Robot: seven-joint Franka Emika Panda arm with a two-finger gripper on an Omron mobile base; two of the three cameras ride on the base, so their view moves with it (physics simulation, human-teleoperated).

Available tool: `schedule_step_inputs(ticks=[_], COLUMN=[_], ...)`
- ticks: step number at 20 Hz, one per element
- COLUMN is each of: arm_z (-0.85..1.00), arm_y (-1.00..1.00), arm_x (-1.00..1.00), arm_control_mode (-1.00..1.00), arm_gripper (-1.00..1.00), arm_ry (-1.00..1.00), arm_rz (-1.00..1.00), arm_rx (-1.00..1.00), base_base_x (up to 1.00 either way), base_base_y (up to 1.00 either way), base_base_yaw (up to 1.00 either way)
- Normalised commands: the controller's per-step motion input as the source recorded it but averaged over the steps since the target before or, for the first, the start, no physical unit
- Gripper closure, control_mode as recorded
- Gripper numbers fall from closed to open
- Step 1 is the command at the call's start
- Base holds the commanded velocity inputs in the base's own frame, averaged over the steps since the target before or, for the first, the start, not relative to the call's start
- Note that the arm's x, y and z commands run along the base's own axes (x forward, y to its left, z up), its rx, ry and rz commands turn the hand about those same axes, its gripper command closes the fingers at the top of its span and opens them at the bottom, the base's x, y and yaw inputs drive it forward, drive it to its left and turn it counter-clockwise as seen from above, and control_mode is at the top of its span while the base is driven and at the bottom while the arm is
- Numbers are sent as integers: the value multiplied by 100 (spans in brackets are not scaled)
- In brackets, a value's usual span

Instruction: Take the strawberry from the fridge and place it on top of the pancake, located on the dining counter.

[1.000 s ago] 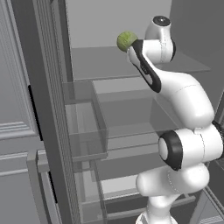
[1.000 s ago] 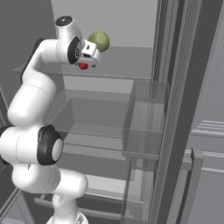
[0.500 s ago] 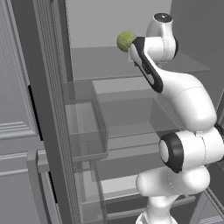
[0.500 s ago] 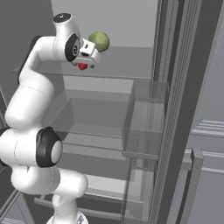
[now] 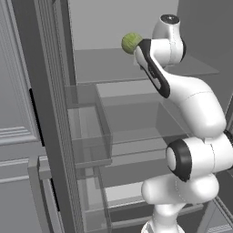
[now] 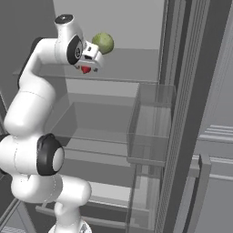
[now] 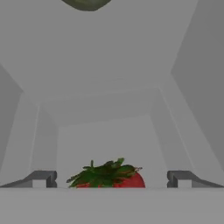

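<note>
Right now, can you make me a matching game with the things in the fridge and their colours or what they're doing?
Things:
1. strawberry
2. cabbage
3. claw
4. fridge

Descriptions:
A. round and pale green, on the top shelf
B. open wide, one tip on each side of the berry
C. bright red with green leaves
D. door open, clear glass shelves inside

Pairs: 1-C, 2-A, 3-B, 4-D
</note>
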Motion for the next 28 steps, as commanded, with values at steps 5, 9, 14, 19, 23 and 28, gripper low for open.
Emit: schedule_step_inputs(ticks=[5, 9, 14, 19, 23, 28], arm_z=[-13, -6, 0, 11, 30, 8], arm_y=[0, 0, 0, -1, 0, -1], arm_x=[-17, -10, -2, -77, -100, -100], arm_control_mode=[-100, -100, -100, -100, -100, -100], arm_gripper=[100, 100, 100, 100, 100, 100], arm_ry=[1, 0, -1, -24, -26, -6], arm_rz=[-2, -1, 0, 0, 0, 0], arm_rx=[0, 0, 0, 3, 2, 3], base_base_x=[0, 0, 0, 0, 0, 0], base_base_y=[0, 0, 0, 0, 0, 0], base_base_yaw=[0, 0, 0, 0, 0, 0])
